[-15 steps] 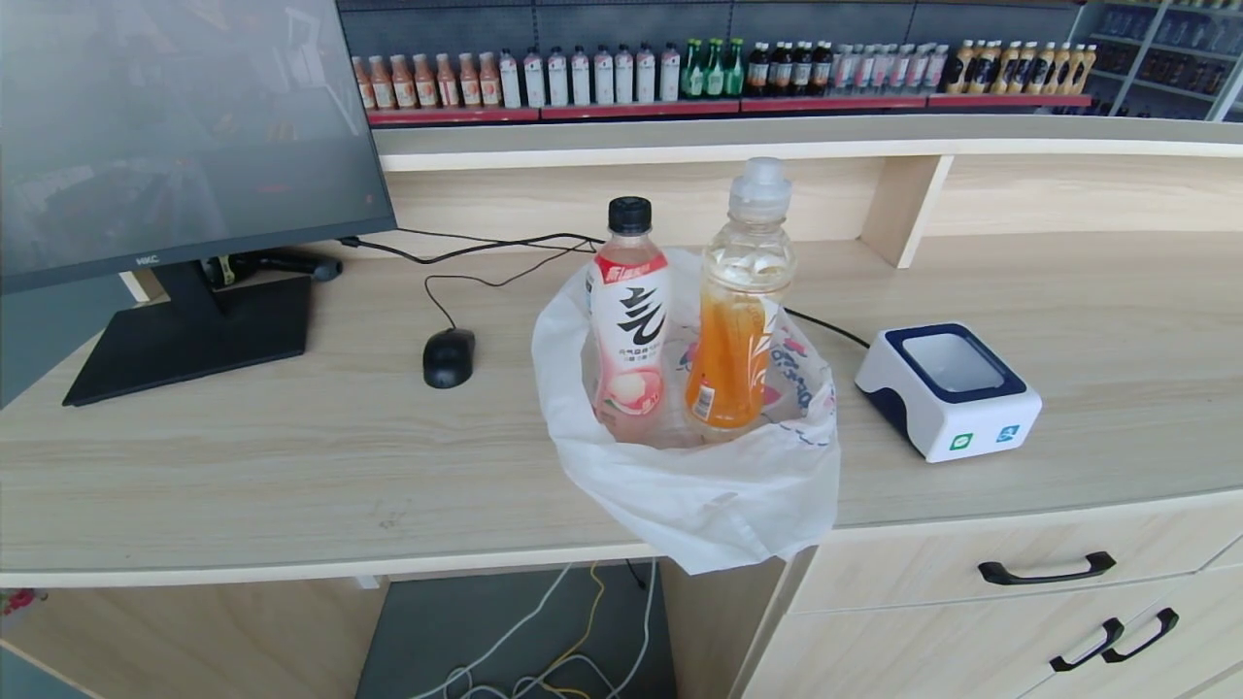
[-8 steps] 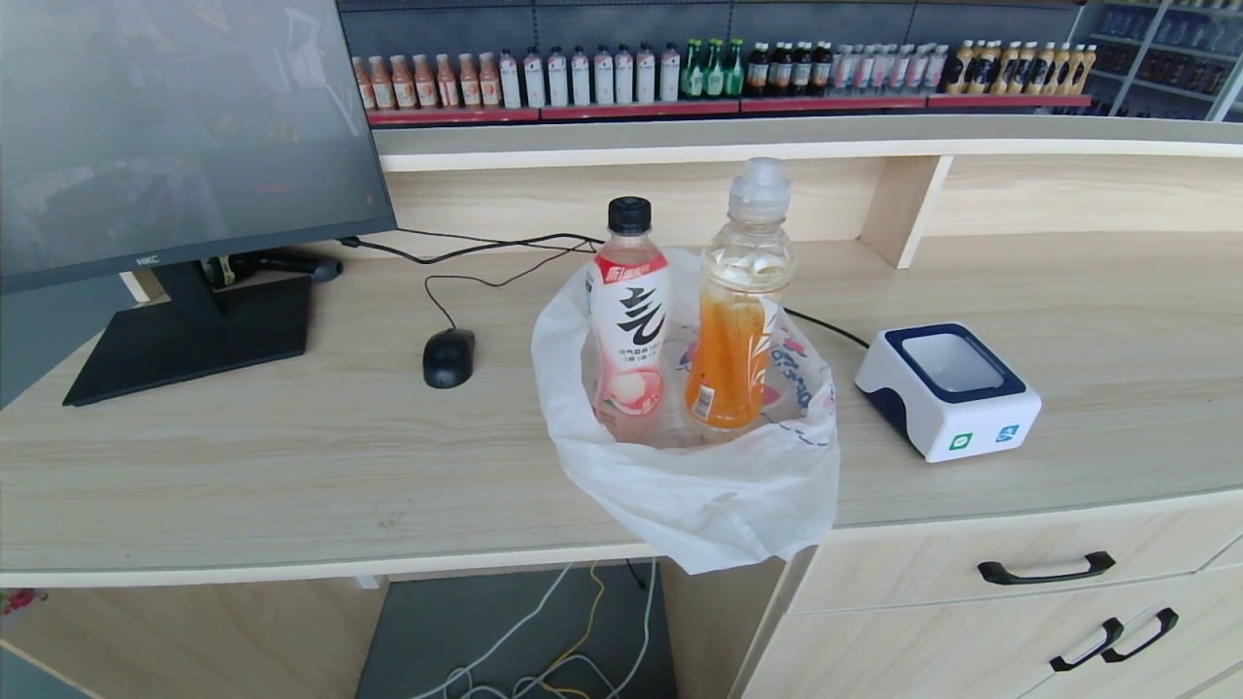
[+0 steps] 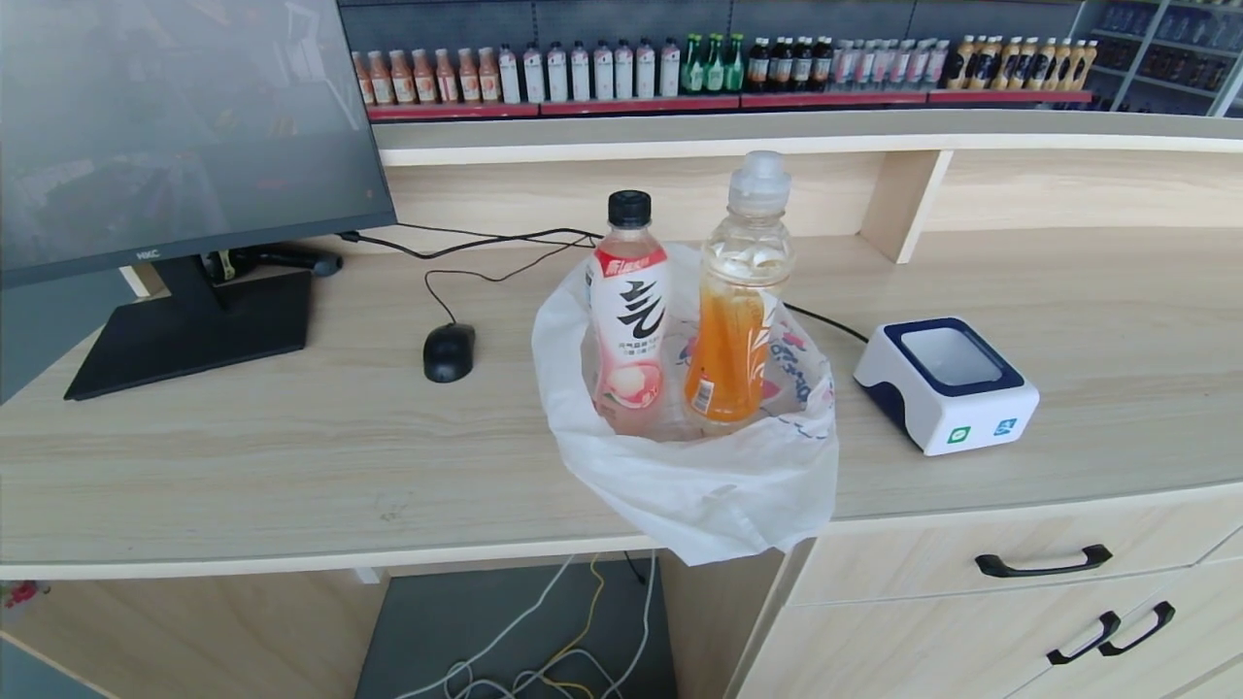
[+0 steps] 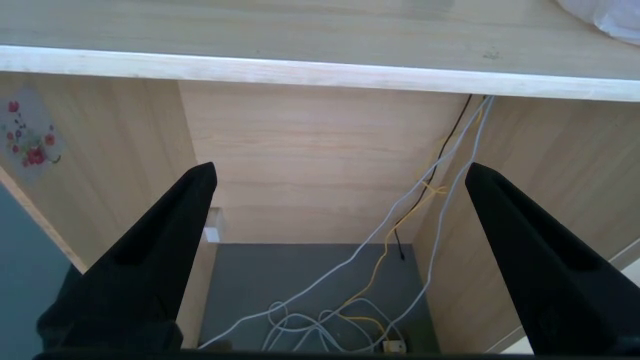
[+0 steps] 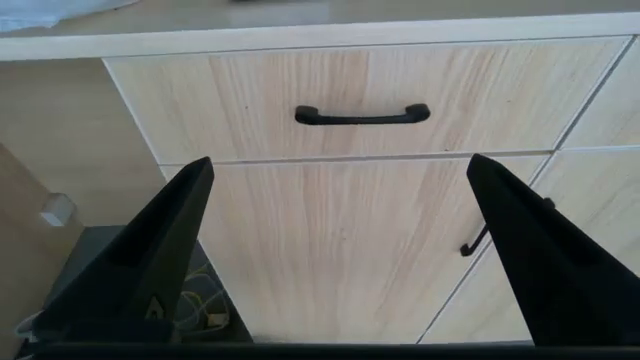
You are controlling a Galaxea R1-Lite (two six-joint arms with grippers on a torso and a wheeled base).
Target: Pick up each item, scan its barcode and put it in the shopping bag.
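Observation:
A white shopping bag (image 3: 694, 476) sits on the wooden counter (image 3: 291, 456), its lip hanging over the front edge. Two bottles stand upright inside it: a pink drink with a black cap (image 3: 629, 311) and an orange drink with a clear sports cap (image 3: 738, 301). To their right is the white and navy barcode scanner (image 3: 944, 383). My left gripper (image 4: 335, 255) is open below the counter edge, facing the knee space with cables. My right gripper (image 5: 340, 250) is open in front of a drawer (image 5: 360, 115) with a black handle.
A monitor (image 3: 175, 146) on a black stand is at the back left, with a mouse (image 3: 449, 351) and cables beside it. A raised shelf (image 3: 806, 146) runs behind the counter. Drawers (image 3: 1044, 563) sit under the right side; loose wires (image 4: 400, 290) lie in the knee space.
The whole head view has shifted slightly, so the camera moved. The bottles, bag and scanner stay where they were.

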